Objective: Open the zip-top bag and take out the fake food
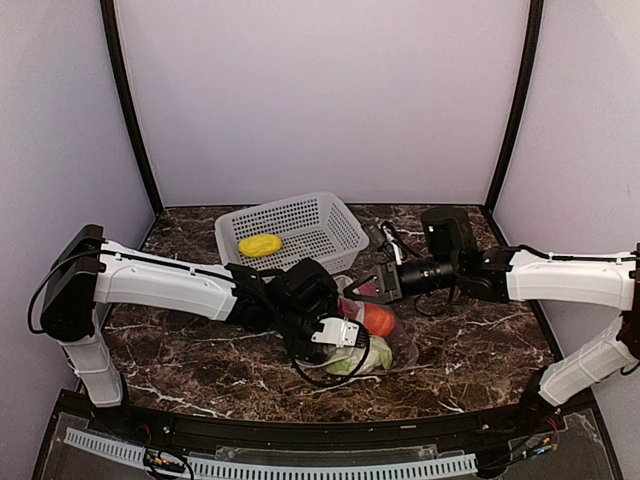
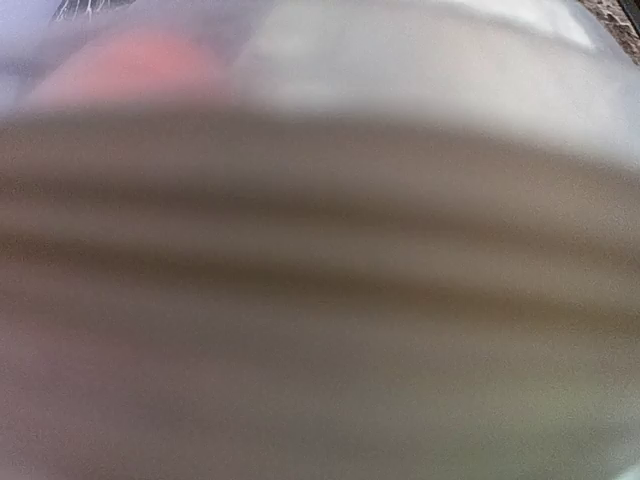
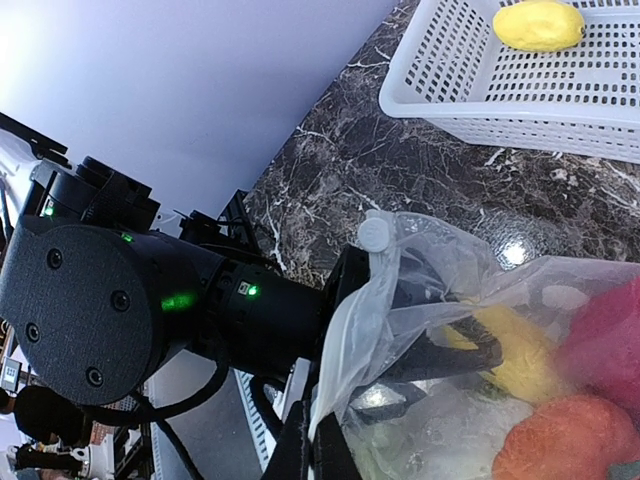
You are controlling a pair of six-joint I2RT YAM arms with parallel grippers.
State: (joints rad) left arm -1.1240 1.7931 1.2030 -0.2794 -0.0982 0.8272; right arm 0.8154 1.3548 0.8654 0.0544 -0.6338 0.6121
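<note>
The zip-top bag [image 1: 404,350] lies between the arms, its mouth pulled open. My right gripper [image 1: 382,286] [image 3: 322,445] is shut on the bag's [image 3: 400,270] edge and holds it up. My left gripper [image 1: 348,340] [image 3: 470,330] is reached inside the bag, its black fingers [image 3: 450,352] spread apart beside a yellow piece [image 3: 520,360]. Fake food in the bag: an orange piece [image 1: 378,318] [image 3: 560,445], a red one [image 3: 612,335], and a pale green leafy one [image 1: 370,358]. The left wrist view is a close blur with an orange patch [image 2: 130,60].
A white perforated basket [image 1: 320,215] [image 3: 450,75] stands behind the bag with one yellow toy piece [image 1: 260,245] [image 3: 538,25] in it. The dark marble table [image 1: 470,350] is walled in at the back and sides.
</note>
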